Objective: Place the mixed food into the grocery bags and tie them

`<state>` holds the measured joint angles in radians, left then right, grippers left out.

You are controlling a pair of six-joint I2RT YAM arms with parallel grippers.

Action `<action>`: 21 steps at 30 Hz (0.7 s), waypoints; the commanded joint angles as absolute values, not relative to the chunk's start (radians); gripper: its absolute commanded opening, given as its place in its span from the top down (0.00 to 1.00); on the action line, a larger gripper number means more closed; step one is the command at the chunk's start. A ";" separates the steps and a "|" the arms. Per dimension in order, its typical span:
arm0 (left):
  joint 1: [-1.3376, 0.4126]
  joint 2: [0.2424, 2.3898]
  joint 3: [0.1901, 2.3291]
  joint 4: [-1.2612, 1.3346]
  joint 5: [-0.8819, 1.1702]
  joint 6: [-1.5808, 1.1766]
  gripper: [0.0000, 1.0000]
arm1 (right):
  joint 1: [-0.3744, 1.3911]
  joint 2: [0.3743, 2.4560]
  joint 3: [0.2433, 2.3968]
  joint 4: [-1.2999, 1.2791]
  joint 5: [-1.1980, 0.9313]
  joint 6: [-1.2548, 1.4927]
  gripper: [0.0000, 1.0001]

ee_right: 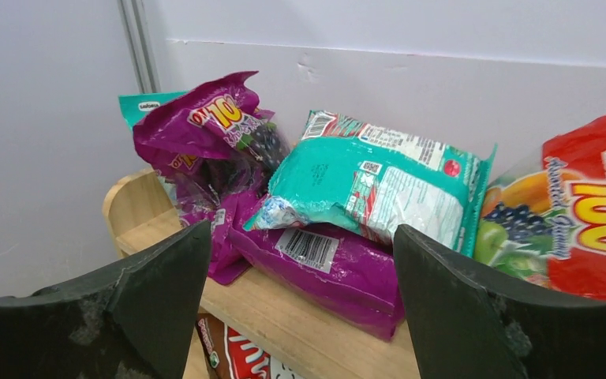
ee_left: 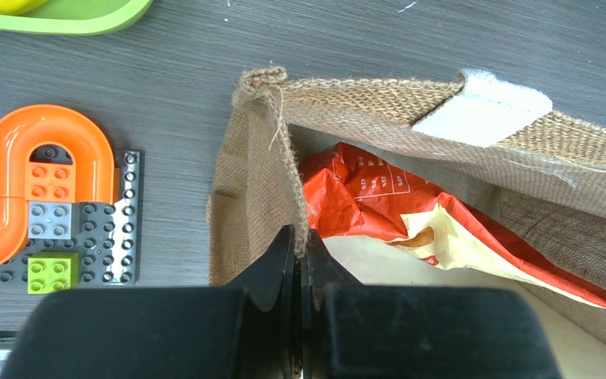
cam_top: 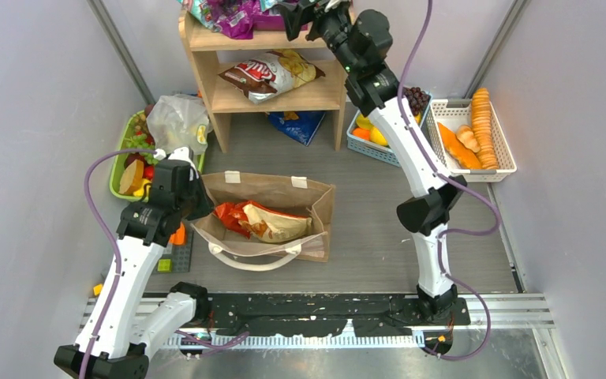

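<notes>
The tan burlap tote (cam_top: 316,197) lies open mid-floor with a red-orange snack packet (cam_top: 256,221) inside. My left gripper (cam_top: 195,201) is shut on the tote's left rim; in the left wrist view its jaws (ee_left: 301,237) pinch the burlap edge (ee_left: 272,142) beside the packet (ee_left: 363,197). My right gripper (cam_top: 304,14) is open and empty at the top shelf, facing purple packets (ee_right: 323,264), a teal packet (ee_right: 371,181) and a red one (ee_right: 592,213). A brown-white packet (cam_top: 272,75) lies on the middle shelf. The clear plastic bag (cam_top: 175,118) sits at the left.
A wooden shelf (cam_top: 205,71) stands at the back. A blue basket (cam_top: 359,142) of fruit and a white basket (cam_top: 505,158) stand at the right, a green basket (cam_top: 118,178) at the left. A blue packet (cam_top: 296,125) lies under the shelf. A toy brick plate (ee_left: 87,237) lies left of the tote.
</notes>
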<state>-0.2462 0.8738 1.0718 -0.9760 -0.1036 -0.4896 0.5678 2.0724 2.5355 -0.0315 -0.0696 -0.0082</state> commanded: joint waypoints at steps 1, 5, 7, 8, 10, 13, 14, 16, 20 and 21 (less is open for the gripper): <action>-0.245 0.871 1.061 -0.955 -0.072 -0.496 1.00 | 0.572 2.139 2.624 0.138 -0.052 0.103 0.08; -0.245 0.874 1.056 -0.949 -0.075 -0.496 1.00 | 0.562 2.205 2.635 0.223 0.025 0.099 0.12; -0.245 0.879 1.055 -0.946 -0.074 -0.495 1.00 | 0.559 2.226 2.643 0.255 0.067 0.078 0.13; -0.245 0.882 1.059 -0.946 -0.075 -0.493 1.00 | 0.559 2.231 2.643 0.262 0.077 0.056 0.14; -0.245 0.889 1.063 -0.946 -0.081 -0.491 1.00 | 0.556 2.243 2.642 0.280 0.103 0.023 0.14; -0.244 0.900 1.067 -0.941 -0.086 -0.488 1.00 | 0.556 2.255 2.642 0.310 0.125 -0.026 0.19; -0.244 0.903 1.068 -0.940 -0.086 -0.488 1.00 | 0.555 2.257 2.642 0.316 0.127 -0.035 0.20; -0.244 0.911 1.071 -0.935 -0.085 -0.487 1.00 | 0.555 2.266 2.643 0.337 0.124 -0.050 0.26; -0.244 0.925 1.075 -0.932 -0.083 -0.486 1.00 | 0.556 2.272 2.640 0.369 0.108 -0.048 0.75; -0.244 0.925 1.078 -0.934 -0.084 -0.485 1.00 | 0.557 2.266 2.639 0.370 0.100 -0.048 0.81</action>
